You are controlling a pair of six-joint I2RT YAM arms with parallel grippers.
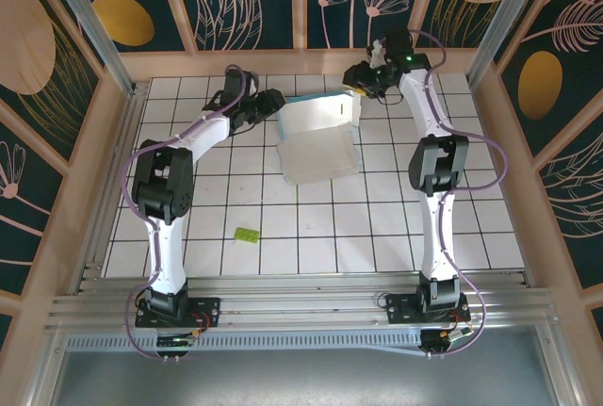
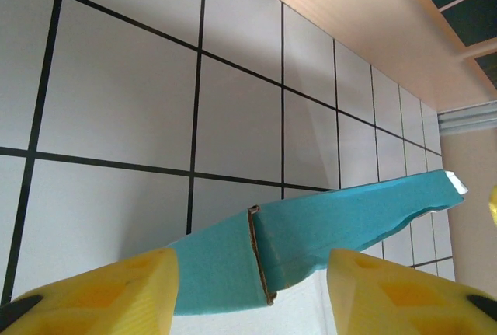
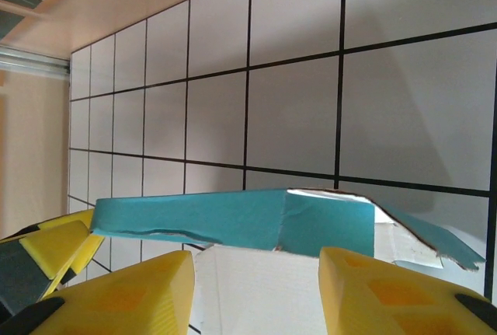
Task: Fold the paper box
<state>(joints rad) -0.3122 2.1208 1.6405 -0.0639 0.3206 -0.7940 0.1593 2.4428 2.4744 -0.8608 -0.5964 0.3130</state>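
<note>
The paper box lies at the back middle of the tiled table, white inner side up, with turquoise flaps raised along its far edge. My left gripper is at its far left corner and my right gripper at its far right corner. In the left wrist view the yellow jaws of the left gripper stand wide apart around a turquoise flap with a slit in it. The right gripper is likewise spread, with the box's white panel and turquoise flap between its fingers. Neither pair of fingers presses the paper.
A small lime-green piece lies on the tiles in front of the left arm. Wooden walls close in the table at the back and sides, just behind both grippers. The left gripper's fingers appear at the left edge of the right wrist view.
</note>
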